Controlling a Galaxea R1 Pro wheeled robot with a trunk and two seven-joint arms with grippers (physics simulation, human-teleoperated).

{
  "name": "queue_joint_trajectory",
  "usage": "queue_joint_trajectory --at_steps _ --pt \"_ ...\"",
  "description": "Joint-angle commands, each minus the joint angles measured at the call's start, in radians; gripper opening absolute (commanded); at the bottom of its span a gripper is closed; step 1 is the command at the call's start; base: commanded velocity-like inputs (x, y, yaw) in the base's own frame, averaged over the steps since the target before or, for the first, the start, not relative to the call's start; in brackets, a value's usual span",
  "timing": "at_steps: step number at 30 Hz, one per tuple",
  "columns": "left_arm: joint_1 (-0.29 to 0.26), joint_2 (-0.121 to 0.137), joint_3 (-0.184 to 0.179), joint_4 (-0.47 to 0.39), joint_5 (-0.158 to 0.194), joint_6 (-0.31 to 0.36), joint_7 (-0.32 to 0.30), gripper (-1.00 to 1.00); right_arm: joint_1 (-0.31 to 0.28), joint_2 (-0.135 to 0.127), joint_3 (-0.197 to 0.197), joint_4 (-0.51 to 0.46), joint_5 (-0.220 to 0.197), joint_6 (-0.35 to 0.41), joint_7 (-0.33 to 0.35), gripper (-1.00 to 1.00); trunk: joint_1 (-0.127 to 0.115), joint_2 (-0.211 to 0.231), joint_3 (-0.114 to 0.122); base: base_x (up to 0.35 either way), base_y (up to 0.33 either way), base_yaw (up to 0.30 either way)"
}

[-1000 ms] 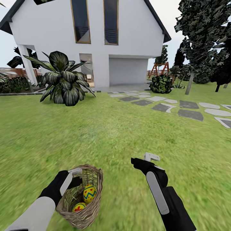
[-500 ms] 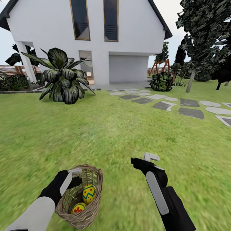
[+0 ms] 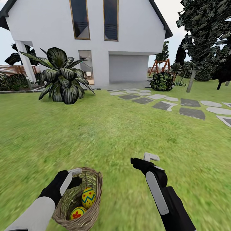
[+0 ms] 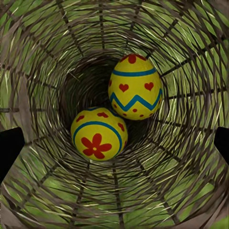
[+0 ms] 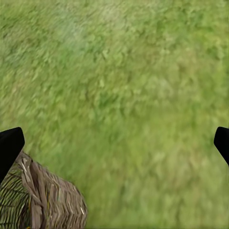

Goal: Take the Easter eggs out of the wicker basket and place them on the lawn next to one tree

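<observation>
Step in hand: lowering my left gripper toward the eggs in the wicker basket [image 3: 84, 208] on the lawn [image 3: 112, 134]. My left gripper [image 3: 74, 175] sits at the basket's rim, jaws apart per the wrist view; no grip on the wicker. Two Easter eggs [image 4: 136, 87] visible inside, touching; third unseen. Right gripper [image 3: 150, 158] beside the basket, jaws apart, empty. Next: reach down into the basket, then grasp an egg.

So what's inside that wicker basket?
Two painted eggs lie in the wicker basket: one with a zigzag band, one with a red flower. Whether a third hides beneath them cannot be seen.
</observation>
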Motion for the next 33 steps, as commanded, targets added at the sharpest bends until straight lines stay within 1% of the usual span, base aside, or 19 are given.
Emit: queue_joint_trajectory --at_steps 1,9,33 --pt "0.000 0.000 0.001 -0.001 0.010 0.004 0.008 1.00 -0.001 0.000 0.001 -0.001 -0.011 0.001 -0.010 1.00 0.000 0.000 -0.001 0.074 0.000 0.000" --pt "0.000 0.000 0.001 -0.001 0.010 0.004 0.007 1.00 -0.001 0.002 0.002 -0.001 -0.011 0.002 -0.009 1.00 0.000 0.000 -0.002 0.172 0.000 0.000" --pt "0.000 0.002 0.001 -0.001 0.010 0.001 0.008 1.00 -0.001 0.003 -0.001 0.000 -0.012 0.004 -0.008 1.00 0.000 0.000 -0.040 0.022 0.000 0.000"
